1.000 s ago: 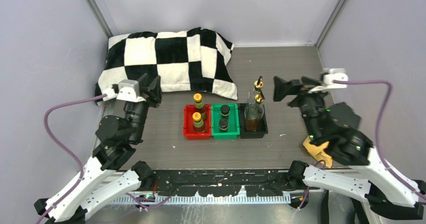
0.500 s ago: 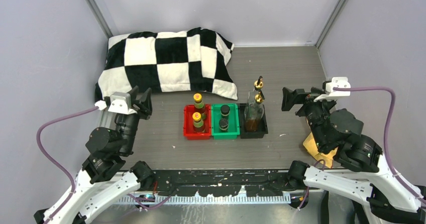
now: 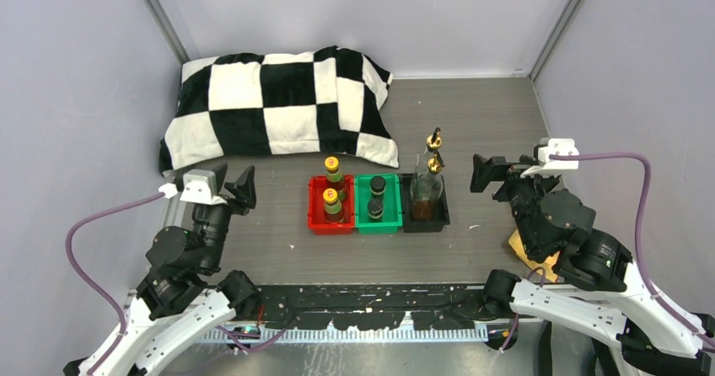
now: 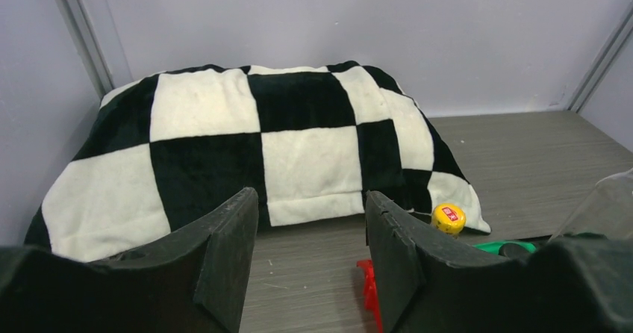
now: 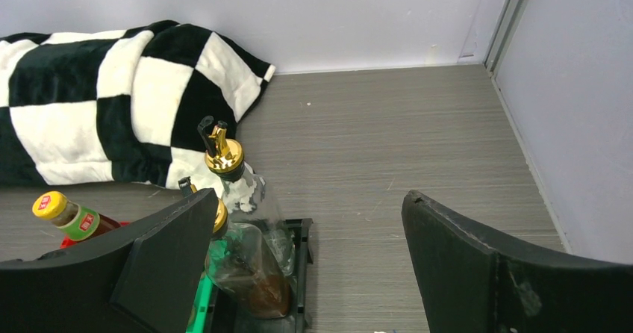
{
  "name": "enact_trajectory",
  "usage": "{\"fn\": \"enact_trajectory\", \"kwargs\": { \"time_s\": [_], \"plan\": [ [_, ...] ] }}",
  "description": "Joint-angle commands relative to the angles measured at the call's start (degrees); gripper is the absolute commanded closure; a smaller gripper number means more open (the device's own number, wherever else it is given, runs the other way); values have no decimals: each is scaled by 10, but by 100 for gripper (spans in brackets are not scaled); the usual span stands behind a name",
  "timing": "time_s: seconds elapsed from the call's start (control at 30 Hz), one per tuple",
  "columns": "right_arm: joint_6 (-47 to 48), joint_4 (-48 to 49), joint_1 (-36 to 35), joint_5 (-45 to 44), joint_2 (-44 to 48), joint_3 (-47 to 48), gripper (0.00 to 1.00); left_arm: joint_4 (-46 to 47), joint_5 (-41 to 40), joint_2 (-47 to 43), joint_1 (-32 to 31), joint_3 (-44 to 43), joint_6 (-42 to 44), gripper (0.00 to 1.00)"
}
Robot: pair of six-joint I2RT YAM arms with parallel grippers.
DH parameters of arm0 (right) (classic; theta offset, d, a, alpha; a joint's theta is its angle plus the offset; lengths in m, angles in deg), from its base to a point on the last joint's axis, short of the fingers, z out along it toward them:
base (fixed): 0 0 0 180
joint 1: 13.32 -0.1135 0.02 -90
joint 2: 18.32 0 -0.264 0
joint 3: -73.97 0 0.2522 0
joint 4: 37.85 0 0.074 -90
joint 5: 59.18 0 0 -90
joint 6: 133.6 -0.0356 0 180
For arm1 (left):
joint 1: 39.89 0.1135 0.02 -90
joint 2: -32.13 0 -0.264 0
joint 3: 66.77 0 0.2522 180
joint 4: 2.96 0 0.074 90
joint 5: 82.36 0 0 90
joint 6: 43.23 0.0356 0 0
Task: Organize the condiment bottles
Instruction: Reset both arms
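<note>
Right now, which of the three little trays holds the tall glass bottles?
The black tray, rightmost in the row; the red tray holds yellow-capped bottles, the green tray black-capped ones.

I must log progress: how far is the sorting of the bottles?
Done, it seems: yellow-capped pair in red tray, black-capped pair in green tray, glass pair in black tray. In hand: nothing; left gripper and right gripper open, empty. Left: nothing visible.
</note>
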State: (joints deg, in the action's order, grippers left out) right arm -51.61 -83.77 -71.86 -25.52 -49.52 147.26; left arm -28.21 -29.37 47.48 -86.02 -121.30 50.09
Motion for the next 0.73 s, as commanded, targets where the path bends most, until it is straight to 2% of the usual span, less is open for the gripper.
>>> {"fn": "enact_trajectory", "kwargs": {
  "time_s": [0.0, 0.47, 0.7],
  "plan": [
    [-22, 17, -3, -14, 6, -5, 0, -16, -8, -14, -2, 5, -18, 43],
    [-134, -32, -3, -96, -12, 6, 0, -15, -10, -19, -2, 8, -16, 43],
    [-133, -54, -3, -93, -8, 3, 0, -11, -11, -15, -2, 9, -13, 43]
  ]
}}
